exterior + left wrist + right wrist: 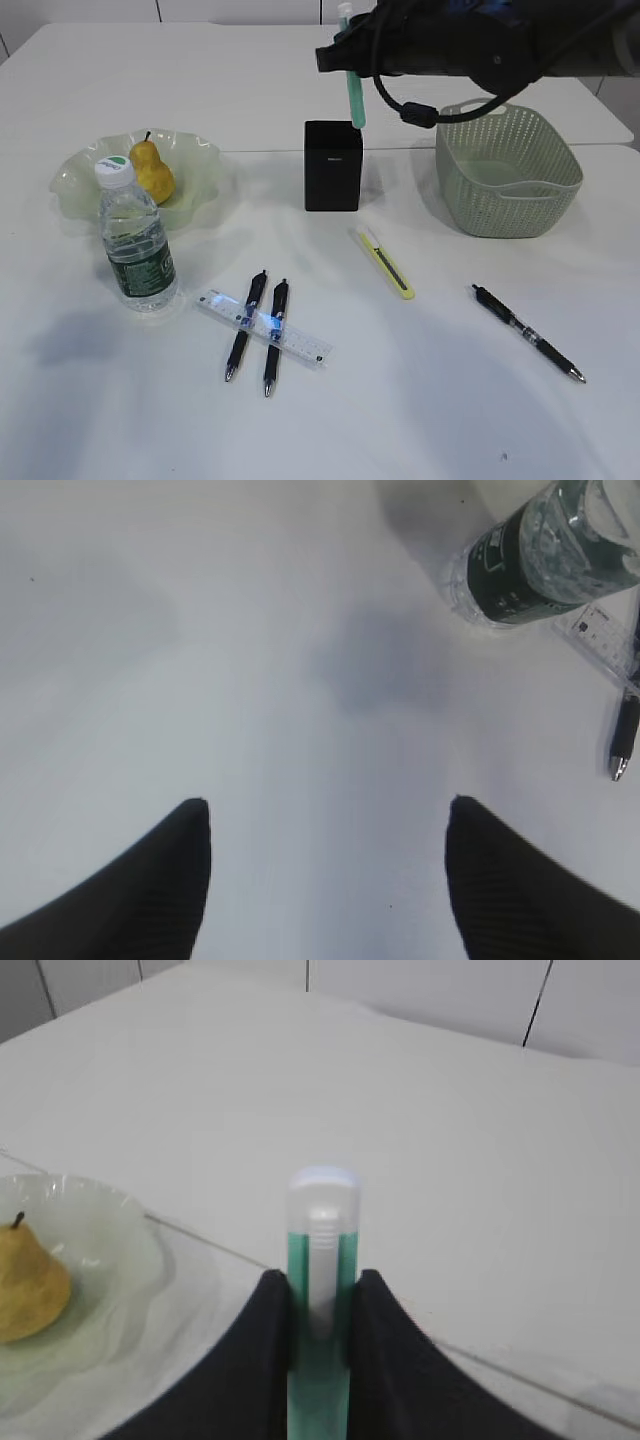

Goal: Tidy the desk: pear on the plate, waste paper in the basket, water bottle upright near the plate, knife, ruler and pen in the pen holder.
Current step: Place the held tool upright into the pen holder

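Observation:
My right gripper (320,1280) is shut on a slim teal-and-white knife (322,1260). It holds the knife upright (354,100), its lower end at the rim of the black pen holder (333,168). A yellow knife (386,263) lies on the desk (420,400). The clear ruler (300,345) lies on top of two black pens (246,325), and a third pen (528,333) lies at the right. The pear (153,171) sits on the wavy plate (80,175). In front of the plate the water bottle (137,240) stands upright. My left gripper (325,805) hangs open over bare desk. No waste paper shows.
The green basket (505,190) stands right of the pen holder, under my right arm. In the left wrist view the bottle (545,560), a ruler end (600,630) and a pen tip (622,745) lie at the upper right.

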### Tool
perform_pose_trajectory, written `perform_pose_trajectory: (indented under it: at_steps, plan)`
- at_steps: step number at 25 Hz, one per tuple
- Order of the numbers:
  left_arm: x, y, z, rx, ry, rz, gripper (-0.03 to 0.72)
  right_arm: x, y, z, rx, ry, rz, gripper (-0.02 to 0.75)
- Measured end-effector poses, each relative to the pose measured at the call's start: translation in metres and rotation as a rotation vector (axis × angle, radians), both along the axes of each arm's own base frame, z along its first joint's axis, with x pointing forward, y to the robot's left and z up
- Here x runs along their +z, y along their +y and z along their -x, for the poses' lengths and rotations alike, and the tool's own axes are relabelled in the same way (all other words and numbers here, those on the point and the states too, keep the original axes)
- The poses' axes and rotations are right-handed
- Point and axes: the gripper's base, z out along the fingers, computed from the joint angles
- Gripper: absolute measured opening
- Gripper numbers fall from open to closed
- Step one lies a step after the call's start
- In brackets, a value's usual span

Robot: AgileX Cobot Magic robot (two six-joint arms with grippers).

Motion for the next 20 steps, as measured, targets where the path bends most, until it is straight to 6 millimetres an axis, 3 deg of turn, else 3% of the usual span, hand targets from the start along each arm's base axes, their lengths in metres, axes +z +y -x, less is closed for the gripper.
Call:
perform_pose_trajectory:
  at_steps: [8, 20]
  plan:
    - [0.0, 0.0, 0.0, 0.0, 0.0, 0.0, 0.519, -0.028, 0.001, -0.032, 0.061, -0.149, -0.079, 0.115]
    - [0.0, 0.0, 0.0, 0.0, 0.0, 0.0, 0.519, -0.081, -0.008, -0.063, 0.036, -0.107, -0.065, 0.115]
